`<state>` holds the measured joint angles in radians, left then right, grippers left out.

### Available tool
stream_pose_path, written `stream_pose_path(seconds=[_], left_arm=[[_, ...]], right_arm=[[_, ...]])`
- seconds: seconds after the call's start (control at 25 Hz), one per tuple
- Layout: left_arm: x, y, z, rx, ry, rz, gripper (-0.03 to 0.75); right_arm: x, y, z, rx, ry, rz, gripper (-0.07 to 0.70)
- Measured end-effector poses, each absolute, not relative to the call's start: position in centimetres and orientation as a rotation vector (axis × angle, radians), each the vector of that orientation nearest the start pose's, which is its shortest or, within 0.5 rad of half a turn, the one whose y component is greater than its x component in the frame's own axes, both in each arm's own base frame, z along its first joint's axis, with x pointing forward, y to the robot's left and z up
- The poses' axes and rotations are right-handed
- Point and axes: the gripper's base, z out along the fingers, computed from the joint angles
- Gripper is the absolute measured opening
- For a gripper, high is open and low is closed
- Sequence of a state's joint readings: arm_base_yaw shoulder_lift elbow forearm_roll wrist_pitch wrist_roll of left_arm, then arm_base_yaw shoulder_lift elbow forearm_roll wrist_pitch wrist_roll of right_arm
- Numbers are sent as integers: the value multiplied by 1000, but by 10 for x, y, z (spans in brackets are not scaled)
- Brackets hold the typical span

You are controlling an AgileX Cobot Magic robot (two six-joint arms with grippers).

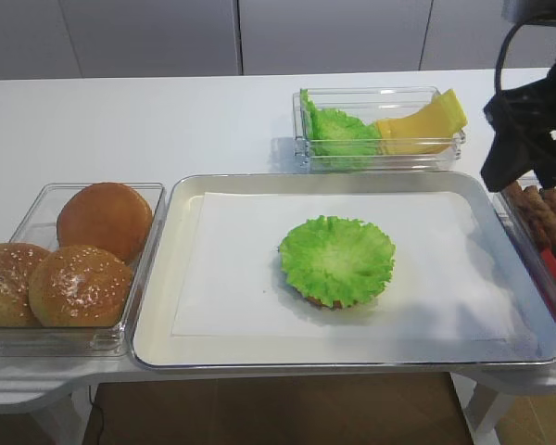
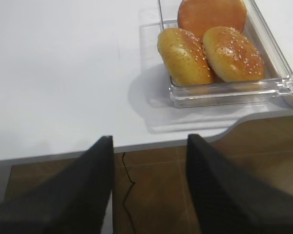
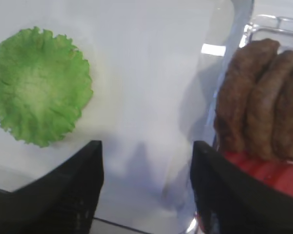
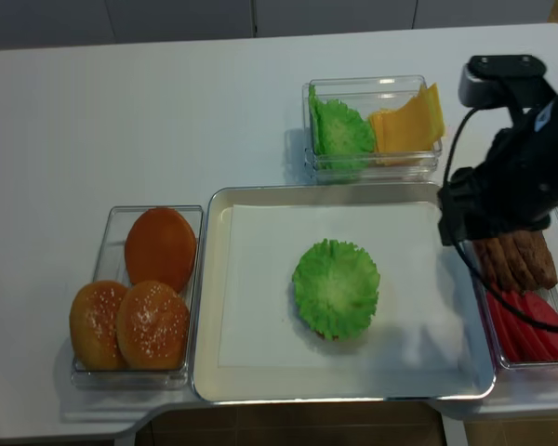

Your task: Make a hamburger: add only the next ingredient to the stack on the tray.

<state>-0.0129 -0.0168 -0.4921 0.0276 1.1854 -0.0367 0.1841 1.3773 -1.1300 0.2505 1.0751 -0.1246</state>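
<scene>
Right gripper (image 3: 145, 187): jaws wide apart, hold nothing, touch nothing; we hang over tray (image 1: 352, 184) edge, near meat box (image 1: 542, 218). Left gripper (image 2: 149, 187): jaws apart, empty, off bench (image 1: 148, 120) front. Lettuce leaf (image 1: 336, 260) lies flat on bun bottom (image 1: 317, 300), mid tray. We judge lettuce step done. Next move: pull right arm clear, not bump stack.

A white table (image 4: 121, 111) carries the silver tray (image 4: 214, 372) and three clear plastic containers (image 4: 102, 242).
</scene>
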Motion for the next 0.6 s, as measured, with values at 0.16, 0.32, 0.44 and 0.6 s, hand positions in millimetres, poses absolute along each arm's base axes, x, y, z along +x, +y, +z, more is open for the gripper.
stream_pose_path(seconds=[0.16,0.32,0.44,0.6], left_arm=[[-12,2,265,-29,2160,5,356],[-12,2,265,-29,2160,5,356],[-12,2,265,-29,2160,5,356],[-12,2,265,-29,2160,5,356]], right_arm=[[232,60,328,-310,2758,302,429],[201,50,354,-258,2694,245,429],[176,43,369,-229,2639,218,429],[140,36,370,-213,2589,221,429]])
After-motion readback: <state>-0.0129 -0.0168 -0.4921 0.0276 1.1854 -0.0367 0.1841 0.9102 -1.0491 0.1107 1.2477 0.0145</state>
